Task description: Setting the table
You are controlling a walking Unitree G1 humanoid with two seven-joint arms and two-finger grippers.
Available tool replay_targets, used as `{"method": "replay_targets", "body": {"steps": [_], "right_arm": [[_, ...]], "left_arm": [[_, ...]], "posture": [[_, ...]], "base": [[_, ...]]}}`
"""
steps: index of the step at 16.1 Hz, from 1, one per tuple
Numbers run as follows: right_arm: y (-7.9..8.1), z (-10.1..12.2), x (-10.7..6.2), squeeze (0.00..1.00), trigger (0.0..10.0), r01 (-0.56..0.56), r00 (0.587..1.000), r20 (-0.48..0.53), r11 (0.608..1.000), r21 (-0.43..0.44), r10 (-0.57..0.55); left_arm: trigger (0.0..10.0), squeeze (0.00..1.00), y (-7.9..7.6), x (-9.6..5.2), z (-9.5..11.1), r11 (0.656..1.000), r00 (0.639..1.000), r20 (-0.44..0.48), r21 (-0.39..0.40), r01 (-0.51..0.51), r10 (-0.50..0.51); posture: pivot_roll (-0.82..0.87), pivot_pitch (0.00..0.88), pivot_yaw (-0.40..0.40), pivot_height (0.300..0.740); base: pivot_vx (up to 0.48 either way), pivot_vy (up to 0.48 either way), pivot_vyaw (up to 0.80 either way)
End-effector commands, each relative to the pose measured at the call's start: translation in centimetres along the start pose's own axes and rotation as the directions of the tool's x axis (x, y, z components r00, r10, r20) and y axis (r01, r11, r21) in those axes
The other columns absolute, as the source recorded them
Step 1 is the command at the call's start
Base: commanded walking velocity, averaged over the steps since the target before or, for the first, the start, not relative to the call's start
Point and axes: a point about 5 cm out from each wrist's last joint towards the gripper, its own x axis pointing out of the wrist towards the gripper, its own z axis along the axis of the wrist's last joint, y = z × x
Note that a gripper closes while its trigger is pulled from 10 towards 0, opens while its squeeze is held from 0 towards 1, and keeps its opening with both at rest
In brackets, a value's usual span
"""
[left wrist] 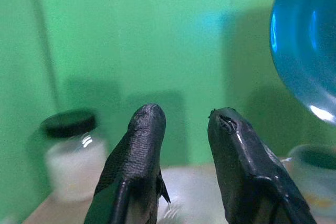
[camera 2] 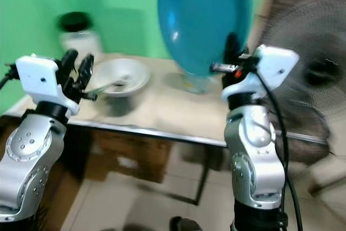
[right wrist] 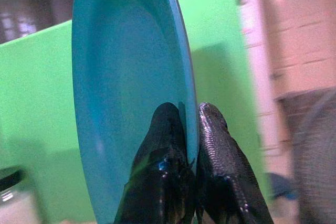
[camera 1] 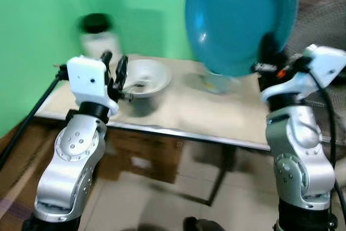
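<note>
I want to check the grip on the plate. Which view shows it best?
Right wrist view: both fingers pinch the blue plate's rim, edge-on. The eye views show the right gripper holding it upright over the table; left wrist view catches its edge.

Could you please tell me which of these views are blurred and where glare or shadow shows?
Both eye views are motion-blurred, smearing the jar and fan; left wrist view is sharp on the left pincer, with glare on the blue plate; right wrist view shows the right pincer sharp, background soft, shadows on the green wall.

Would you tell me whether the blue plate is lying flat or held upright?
Upright: the right gripper pinches the blue plate by its rim.
</note>
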Motion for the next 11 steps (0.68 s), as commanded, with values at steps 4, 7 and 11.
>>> {"method": "replay_targets", "body": {"steps": [4, 7, 11], "right_arm": [[1.0, 0.8, -0.1, 0.0, 10.0, -0.058, 0.998, 0.034, 0.997, 0.058, 0.056], [1.0, 0.5, -0.1, 0.0, 10.0, -0.047, 0.999, 0.023, 0.998, 0.043, 0.046], [0.0, -0.4, -0.6, 0.0, 10.0, -0.045, 0.997, -0.064, 0.995, 0.09, 0.051]], "left_arm": [[10.0, 0.0, 0.3, 0.8, 1.2, 0.991, 0.982, 0.141, 0.002, -0.13, 0.129], [10.0, 0.0, -0.4, 0.1, 0.0, 0.995, 0.999, 0.037, -0.101, -0.023, 0.027], [10.0, 0.0, -0.1, -1.3, -2.5, 0.999, 0.994, -0.11, -0.046, 0.016, -0.021]], "posture": [[0.07, 0.0, 0.017, 0.74], [0.06, 0.0, 0.012, 0.74], [0.06, 0.0, 0.006, 0.74]], "base": [[0.0, 0.0, -0.8], [0.0, 0.0, -0.8], [0.0, 0.0, -0.8]]}}
